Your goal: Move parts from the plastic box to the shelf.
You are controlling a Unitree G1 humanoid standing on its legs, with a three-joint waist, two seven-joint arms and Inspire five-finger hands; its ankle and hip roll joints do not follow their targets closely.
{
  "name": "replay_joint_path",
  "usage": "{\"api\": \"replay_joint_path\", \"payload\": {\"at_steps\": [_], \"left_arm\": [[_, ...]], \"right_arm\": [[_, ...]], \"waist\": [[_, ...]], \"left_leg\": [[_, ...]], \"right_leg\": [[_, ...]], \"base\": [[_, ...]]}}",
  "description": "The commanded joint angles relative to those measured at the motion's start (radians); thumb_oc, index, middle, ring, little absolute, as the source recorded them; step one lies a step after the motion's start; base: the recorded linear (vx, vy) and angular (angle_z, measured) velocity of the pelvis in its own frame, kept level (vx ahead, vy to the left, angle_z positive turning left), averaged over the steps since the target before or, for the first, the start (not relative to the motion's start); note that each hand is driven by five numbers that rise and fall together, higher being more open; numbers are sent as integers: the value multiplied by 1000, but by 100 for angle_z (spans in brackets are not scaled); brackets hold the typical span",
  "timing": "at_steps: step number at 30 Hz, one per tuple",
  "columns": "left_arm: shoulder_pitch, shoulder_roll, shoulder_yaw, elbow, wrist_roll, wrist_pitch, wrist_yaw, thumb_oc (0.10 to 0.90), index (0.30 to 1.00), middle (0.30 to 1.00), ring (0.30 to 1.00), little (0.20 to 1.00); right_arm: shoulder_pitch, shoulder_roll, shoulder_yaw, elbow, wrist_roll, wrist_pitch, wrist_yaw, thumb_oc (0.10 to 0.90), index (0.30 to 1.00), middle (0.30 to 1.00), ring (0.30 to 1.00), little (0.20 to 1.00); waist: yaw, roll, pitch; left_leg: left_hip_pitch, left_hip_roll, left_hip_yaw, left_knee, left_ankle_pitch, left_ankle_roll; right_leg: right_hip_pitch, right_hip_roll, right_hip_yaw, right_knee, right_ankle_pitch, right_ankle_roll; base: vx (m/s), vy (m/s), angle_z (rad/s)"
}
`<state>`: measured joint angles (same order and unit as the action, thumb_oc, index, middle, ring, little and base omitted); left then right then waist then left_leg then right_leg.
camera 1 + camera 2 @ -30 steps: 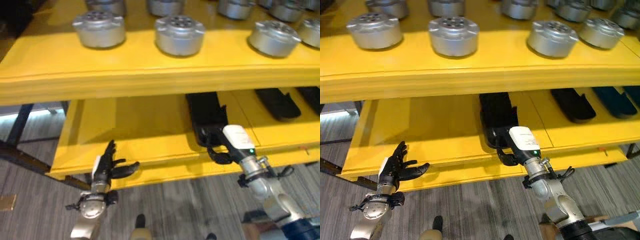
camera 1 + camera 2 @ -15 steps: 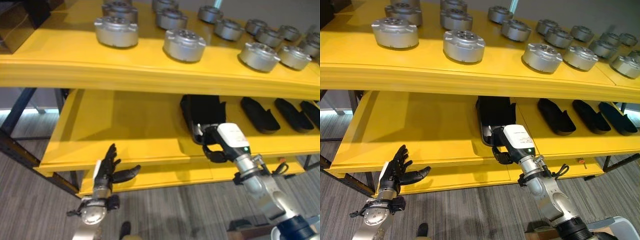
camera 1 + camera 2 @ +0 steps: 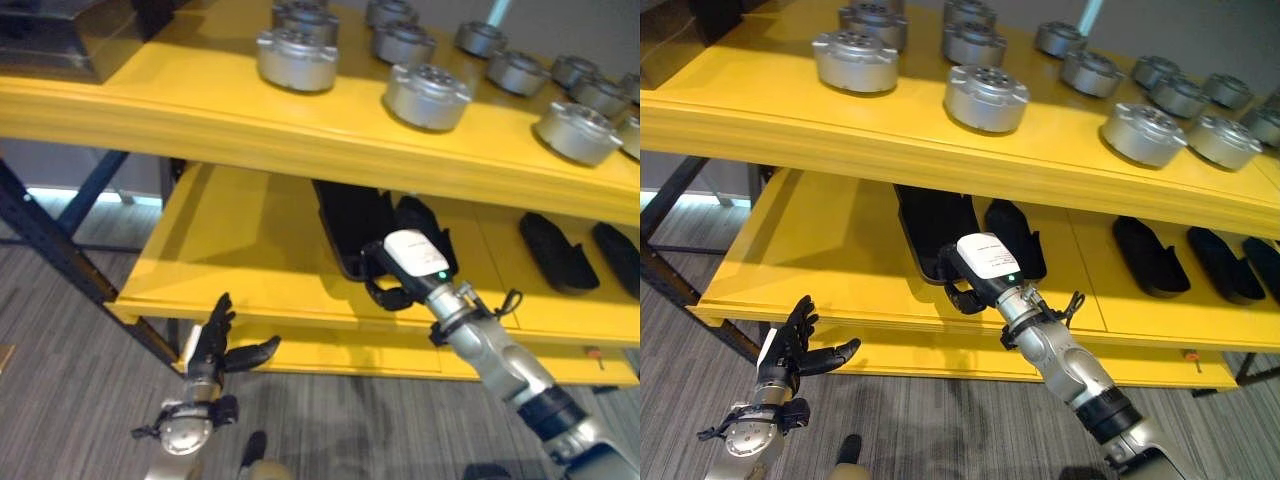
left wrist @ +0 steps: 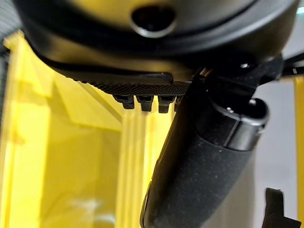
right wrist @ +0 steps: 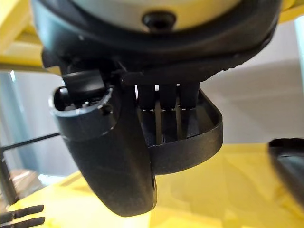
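A long black tray-like part [image 3: 345, 220] is held just above the yellow lower shelf [image 3: 230, 260], its near end at the front. My right hand [image 3: 405, 265] is at that end. In the right wrist view its thumb [image 5: 114, 156] and fingers are curled over the part's rim [image 5: 199, 137]. A second black part [image 3: 425, 225] lies just to the right of it. My left hand [image 3: 213, 345] hangs in front of and below the shelf's front edge, open with fingers spread and holding nothing. The left wrist view shows its thumb [image 4: 199, 166] extended.
The upper shelf [image 3: 200, 115] carries several round silver parts [image 3: 427, 95]. More black parts [image 3: 552, 250] lie along the lower shelf to the right. A dark box [image 3: 60, 40] sits at the upper shelf's left end. A dark frame leg [image 3: 60, 260] slants down on the left.
The whole picture has shifted, so the camera has moved. My right hand carries the black part to the left over the lower shelf. My left hand stays open below the edge.
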<state>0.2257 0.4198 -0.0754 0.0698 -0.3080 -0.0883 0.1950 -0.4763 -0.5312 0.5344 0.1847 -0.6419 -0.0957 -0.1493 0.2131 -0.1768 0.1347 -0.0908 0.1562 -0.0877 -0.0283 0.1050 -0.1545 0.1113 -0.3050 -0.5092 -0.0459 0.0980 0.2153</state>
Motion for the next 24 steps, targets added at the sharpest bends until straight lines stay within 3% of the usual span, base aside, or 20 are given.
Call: {"api": "replay_joint_path", "payload": {"at_steps": [1, 8, 9, 19, 24], "left_arm": [[-88, 62, -11, -74, -8, -90, 15, 900, 1000, 1000, 1000, 1000], [-152, 90, -57, -66, -30, -100, 32, 900, 1000, 1000, 1000, 1000], [-178, 99, -79, -71, -44, -107, 35, 900, 1000, 1000, 1000, 1000], [-225, 112, -127, -88, -88, -123, 50, 900, 1000, 1000, 1000, 1000], [-241, 117, -149, -99, -97, -127, 51, 900, 1000, 1000, 1000, 1000]], "right_arm": [[-183, 4, -44, -37, 54, 9, -99, 400, 300, 300, 300, 300], [-260, 42, -44, 27, 81, 38, -139, 400, 300, 300, 300, 300], [-303, 49, -40, 68, 97, 49, -153, 400, 300, 300, 300, 300], [-420, 70, -37, 238, 150, 98, -208, 400, 300, 300, 300, 300], [-500, 44, -29, 310, 169, 117, -223, 400, 300, 300, 300, 300]], "waist": [[11, 19, 23], [28, 57, 138], [34, 80, 175], [44, 149, 268], [43, 159, 294]], "left_leg": [[6, -2, 56, 2, -31, 77], [-115, -19, 19, 146, -50, 80], [-161, -25, 7, 187, -51, 76], [-280, -48, -9, 284, -69, 76], [-313, -56, -2, 294, -71, 84]], "right_leg": [[-62, -26, 19, 199, -39, -25], [-145, -67, 18, 327, -75, -39], [-169, -78, 13, 351, -84, -44], [-265, -103, 16, 446, -117, -55], [-302, -110, 26, 451, -113, -57]], "base": [[-71, -7, 16], [-128, -2, 15], [-84, 6, 18], [-53, 17, 10], [-19, 24, 0]]}}
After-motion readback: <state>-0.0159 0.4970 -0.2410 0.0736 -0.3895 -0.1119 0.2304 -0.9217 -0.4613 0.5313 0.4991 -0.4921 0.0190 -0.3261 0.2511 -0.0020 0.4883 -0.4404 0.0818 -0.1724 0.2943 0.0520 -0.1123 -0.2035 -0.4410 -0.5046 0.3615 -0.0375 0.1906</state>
